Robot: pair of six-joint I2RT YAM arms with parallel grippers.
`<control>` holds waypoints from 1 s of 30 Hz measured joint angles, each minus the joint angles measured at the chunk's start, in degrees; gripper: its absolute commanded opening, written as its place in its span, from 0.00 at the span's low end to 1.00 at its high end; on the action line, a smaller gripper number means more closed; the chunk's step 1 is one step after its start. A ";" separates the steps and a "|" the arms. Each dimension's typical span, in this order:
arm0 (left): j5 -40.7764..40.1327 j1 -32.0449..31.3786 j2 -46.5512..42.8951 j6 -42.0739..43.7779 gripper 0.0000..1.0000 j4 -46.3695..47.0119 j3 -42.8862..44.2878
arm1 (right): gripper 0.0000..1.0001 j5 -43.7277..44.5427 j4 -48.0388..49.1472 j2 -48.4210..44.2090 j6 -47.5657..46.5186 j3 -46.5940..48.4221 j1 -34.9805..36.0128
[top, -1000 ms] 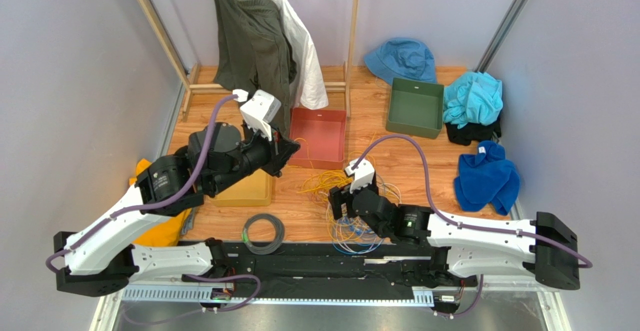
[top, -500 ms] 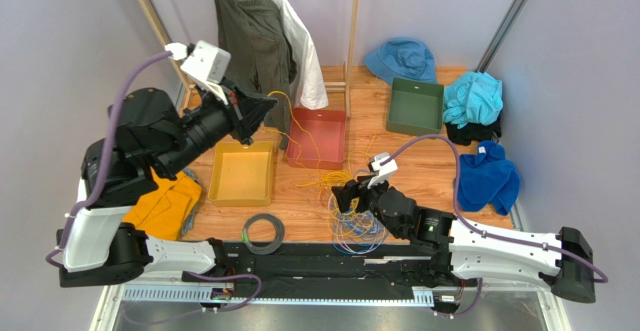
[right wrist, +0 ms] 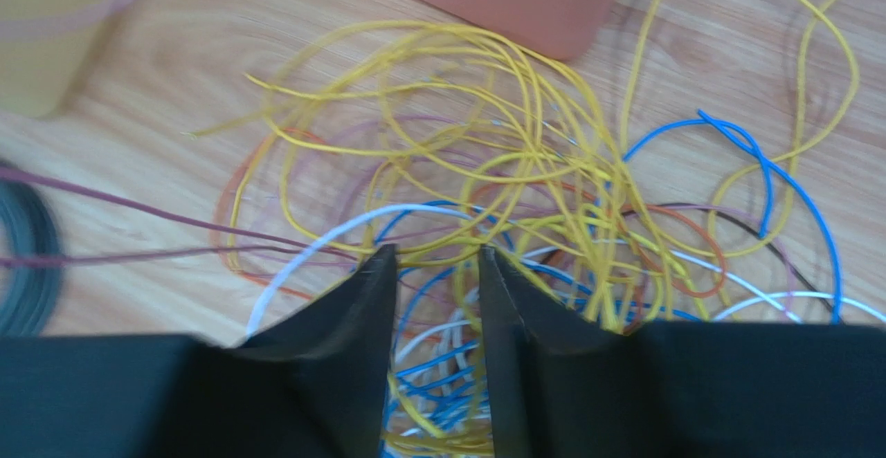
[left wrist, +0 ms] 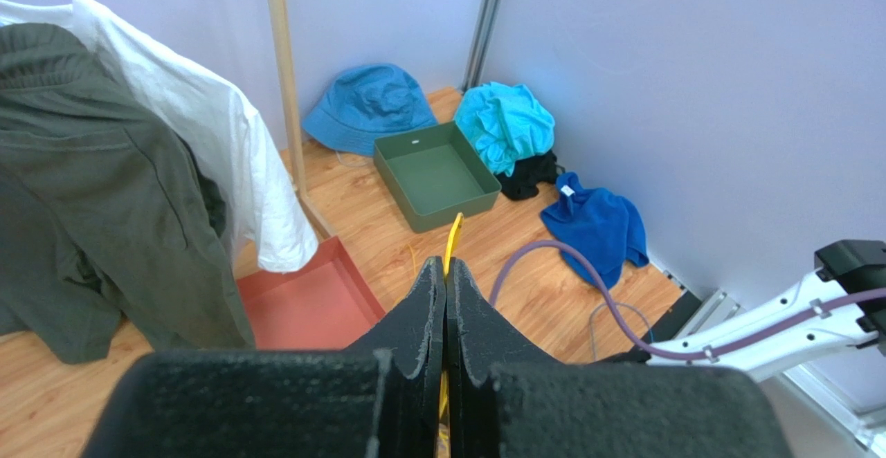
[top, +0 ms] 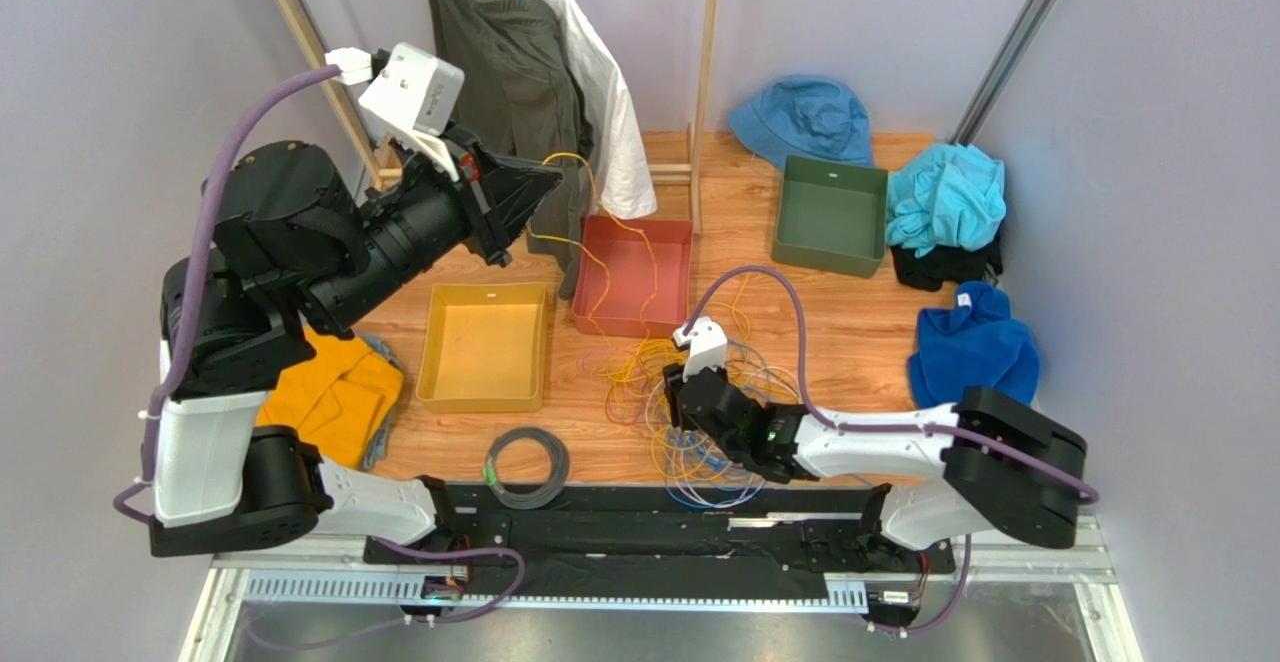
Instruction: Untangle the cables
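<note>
Yellow cable (left wrist: 454, 236): one, in left claw (left wrist: 445, 267).

The left gripper (left wrist: 445, 271), closed on a yellow cable (left wrist: 453, 238), is lifted up beside the clothes (top: 504, 62); the cable is drawn out of the tangle (top: 706, 430). The right arm (top: 902, 437) is folded inward.

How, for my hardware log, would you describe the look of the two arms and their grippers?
The left arm and right arm have white shells with bulky black joints. A purple cable loops along each to a small white camera box at the wrist. The left gripper and right gripper have matte black, wedge-shaped fingers. No markings are readable.
</note>
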 measured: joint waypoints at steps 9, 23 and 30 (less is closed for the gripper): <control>-1.84 0.00 0.61 1.09 0.00 -1.73 2.29 | 0.19 2.10 -2.75 -11.41 4.98 -2.38 -0.76; -2.99 0.00 0.26 1.29 0.00 -1.40 -1.16 | 0.63 -7.02 7.72 -20.76 1.11 -10.54 2.75; -2.56 0.00 1.25 1.25 0.00 -2.12 -1.16 | 0.63 -7.67 18.51 -9.29 -1.92 -9.51 3.74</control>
